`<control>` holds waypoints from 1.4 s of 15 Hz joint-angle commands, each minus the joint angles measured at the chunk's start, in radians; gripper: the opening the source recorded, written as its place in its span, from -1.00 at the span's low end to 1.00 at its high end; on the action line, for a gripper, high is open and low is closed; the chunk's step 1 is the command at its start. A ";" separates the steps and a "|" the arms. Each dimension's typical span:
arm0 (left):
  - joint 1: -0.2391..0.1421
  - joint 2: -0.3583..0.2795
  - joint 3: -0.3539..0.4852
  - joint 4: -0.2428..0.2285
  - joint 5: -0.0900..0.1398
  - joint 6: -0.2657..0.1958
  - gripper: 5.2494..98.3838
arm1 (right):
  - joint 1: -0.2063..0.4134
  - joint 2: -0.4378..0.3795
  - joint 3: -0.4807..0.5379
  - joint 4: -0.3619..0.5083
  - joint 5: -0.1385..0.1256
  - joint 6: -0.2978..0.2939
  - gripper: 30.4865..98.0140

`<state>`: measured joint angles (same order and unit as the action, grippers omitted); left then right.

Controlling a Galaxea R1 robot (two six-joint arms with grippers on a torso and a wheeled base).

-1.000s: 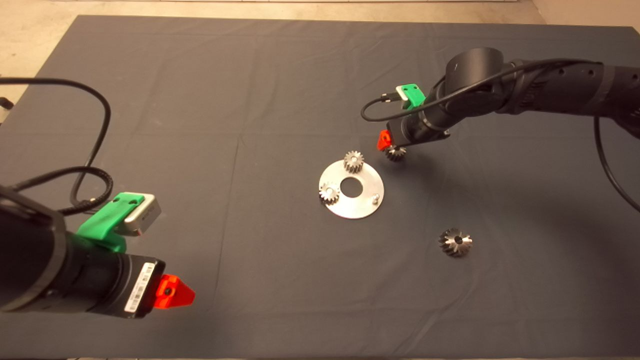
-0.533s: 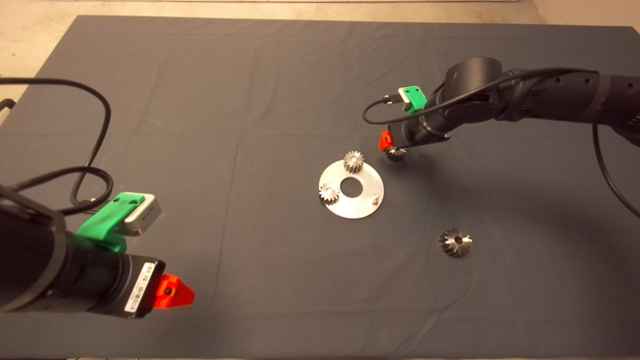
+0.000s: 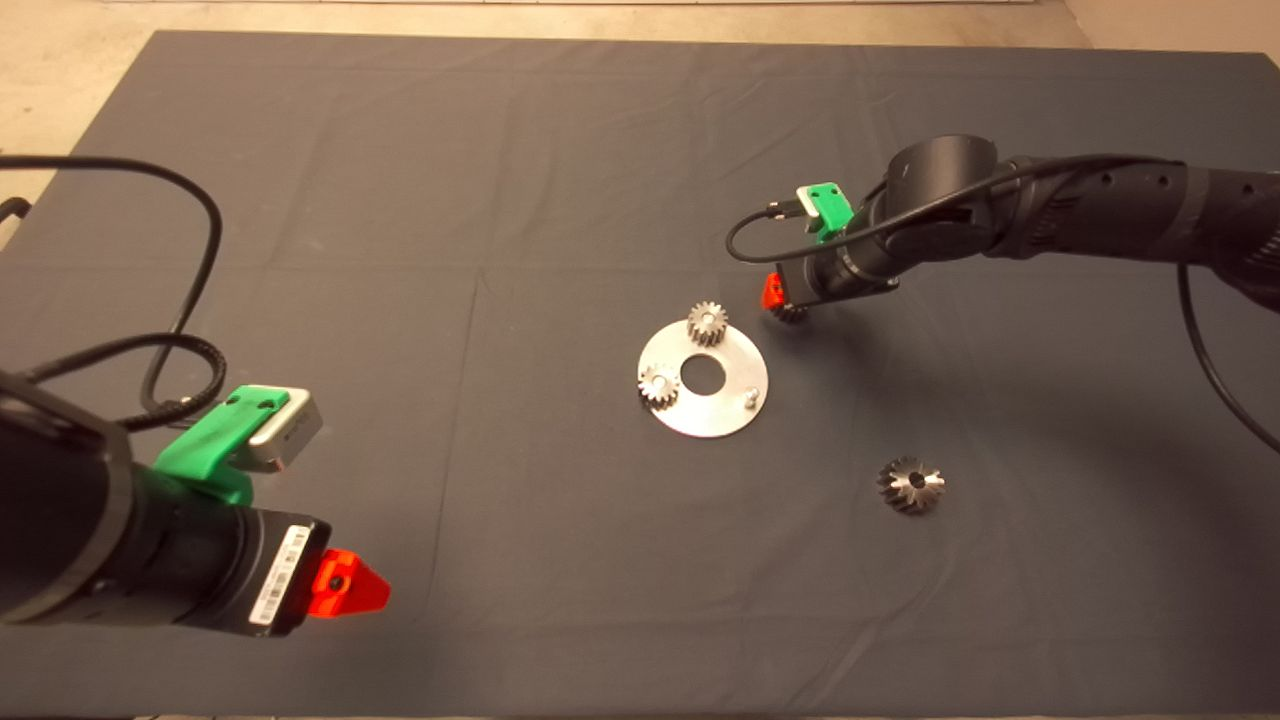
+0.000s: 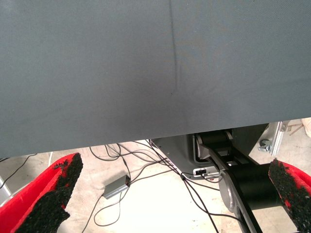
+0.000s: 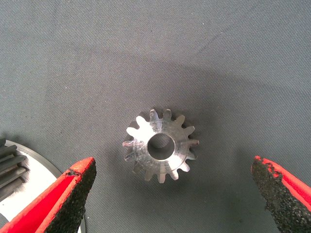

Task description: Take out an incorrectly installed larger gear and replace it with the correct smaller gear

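While the right gripper (image 5: 170, 194) hangs with fingers spread wide, the smaller gear (image 5: 160, 144) lies flat on the mat (image 3: 400, 200) between them, untouched, just beside the round plate (image 3: 727, 410); the larger gear (image 3: 911, 485) lies well apart; the left gripper (image 4: 180, 194) waits spread at the mat's edge.

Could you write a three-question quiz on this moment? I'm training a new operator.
1. True or false: the larger gear sits on the plate.
2. How many gears are on the plate?
3. The right end effector is: A) shut on the smaller gear, B) open above it, C) parked.

Key: 1. False, it lies on the mat. 2. Two. 3. B.
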<state>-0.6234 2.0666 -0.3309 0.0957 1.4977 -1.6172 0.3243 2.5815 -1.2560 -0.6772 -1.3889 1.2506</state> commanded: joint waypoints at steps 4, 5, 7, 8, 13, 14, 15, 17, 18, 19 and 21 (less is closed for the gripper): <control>0.002 0.001 0.015 -0.016 0.001 -0.006 1.00 | 0.007 -0.022 -0.012 -0.031 0.045 -0.002 0.47; 0.007 0.004 0.015 -0.016 0.001 -0.006 1.00 | 0.006 -0.023 -0.011 -0.031 0.045 -0.002 0.47; 0.008 0.007 0.015 -0.016 0.001 -0.006 1.00 | -0.004 -0.030 -0.011 -0.031 0.045 -0.002 0.35; 0.010 0.007 0.015 -0.016 0.001 -0.007 1.00 | -0.004 -0.031 -0.011 -0.031 0.047 -0.002 0.32; 0.013 0.007 0.015 -0.016 0.001 -0.007 1.00 | -0.007 -0.035 -0.012 -0.031 0.077 -0.002 0.19; 0.013 0.007 0.015 -0.016 0.001 -0.007 1.00 | -0.007 -0.025 -0.026 -0.032 0.097 -0.013 0.19; 0.013 0.007 0.015 -0.016 0.001 -0.009 1.00 | -0.008 -0.022 -0.046 -0.031 0.130 -0.042 0.19; 0.013 0.007 0.015 -0.016 0.001 -0.009 1.00 | -0.008 -0.023 -0.054 -0.031 0.163 -0.077 0.18; 0.013 0.007 0.015 -0.016 0.001 -0.009 1.00 | -0.008 -0.023 -0.058 -0.031 0.163 -0.080 0.09; 0.013 0.007 0.015 -0.016 0.001 -0.009 1.00 | -0.010 -0.022 -0.064 -0.031 0.163 -0.083 0.05; 0.013 0.007 0.015 -0.016 0.001 -0.009 1.00 | -0.016 -0.023 -0.078 -0.028 0.165 -0.104 0.05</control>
<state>-0.6070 2.0723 -0.3309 0.0951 1.4957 -1.6187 0.3021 2.5564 -1.3181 -0.6811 -1.2300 1.1734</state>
